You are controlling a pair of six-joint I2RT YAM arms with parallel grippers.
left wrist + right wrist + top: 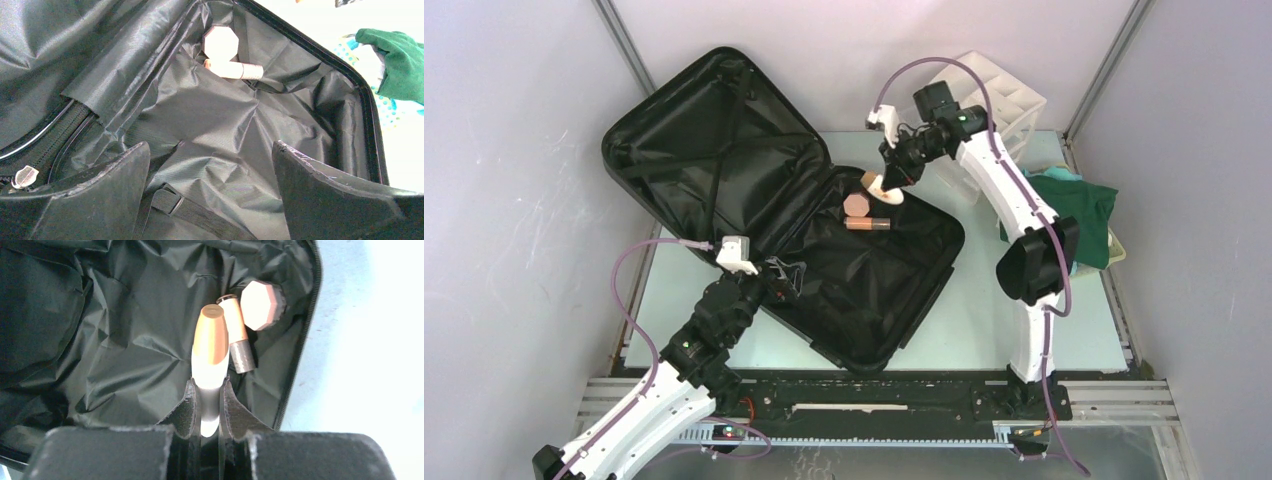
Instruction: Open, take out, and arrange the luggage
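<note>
We start with the luggage [874,290]: it lies wide open across the middle of the desk [984,310], lid half tipped back against the rear left corner, black lining up.

Over the far corner of its lower half, the right pincer [894,172] is clenched on a bottle [886,190]. From overhead that is only a pale shape under the arm. The right wrist view shows far more: the white body is squeezed between the two black jaws and the coppery cap [210,335] points away from the camera. Just past it, an octagonal case [261,304] lies right against a tube [236,335] on the lining.

At the near left edge of the luggage the left pincer [784,275] is released, jaws spread wide and holding nothing. Its own camera looks along the crumpled lining to that same case and tube, and it alone catches a silver zipper pull [24,176] at the hinge side.

Further out on the right, a green cloth [1079,205] is heaped in a basket on the desk. A white drawer organizer [1004,95] stands behind it; only the overhead view shows it.
</note>
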